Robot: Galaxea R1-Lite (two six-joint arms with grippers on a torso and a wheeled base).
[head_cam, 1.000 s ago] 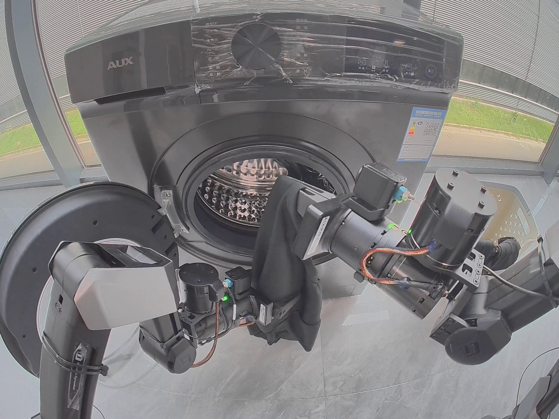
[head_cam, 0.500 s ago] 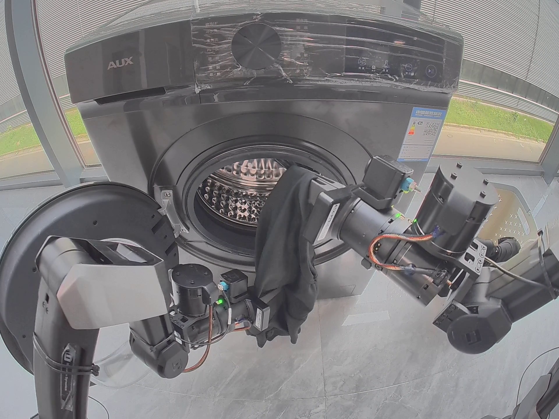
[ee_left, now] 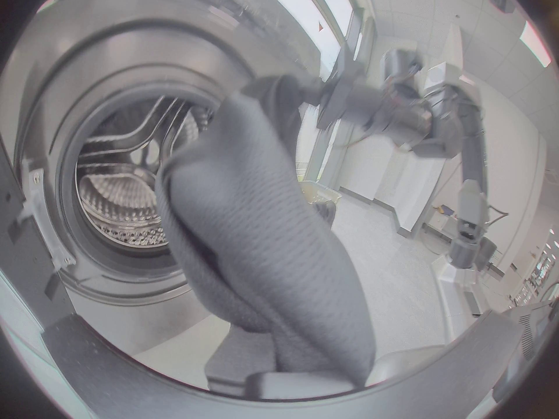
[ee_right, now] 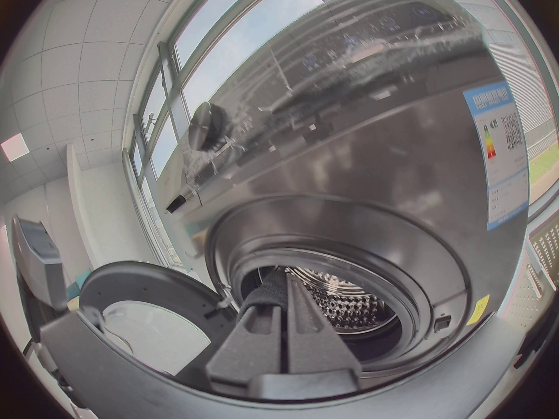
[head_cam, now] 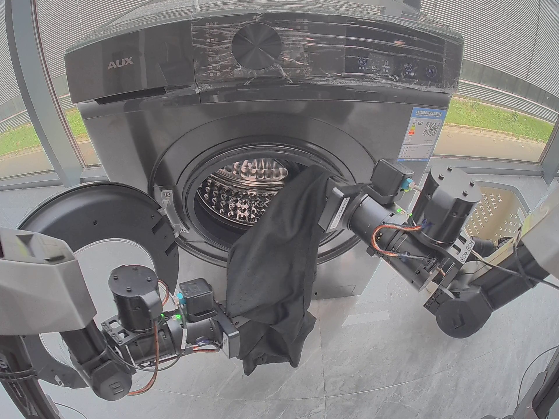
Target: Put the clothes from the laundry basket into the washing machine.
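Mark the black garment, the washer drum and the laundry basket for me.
black garment (head_cam: 271, 257): head view, middle of the hanging cloth.
washer drum (head_cam: 239, 199): head view, studded metal inner wall.
laundry basket (head_cam: 498, 208): head view, perforated side wall.

Light: bright daylight through rear glass windows (head_cam: 501, 30) | Glare: glossy dark-grey metal washing machine (head_cam: 134, 129) | Edges: fisheye curvature, black corners in wrist views

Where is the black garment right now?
In the head view the black garment hangs centre, in front of the open washing machine, stretched between the right gripper at its top and the left gripper at its lower end.
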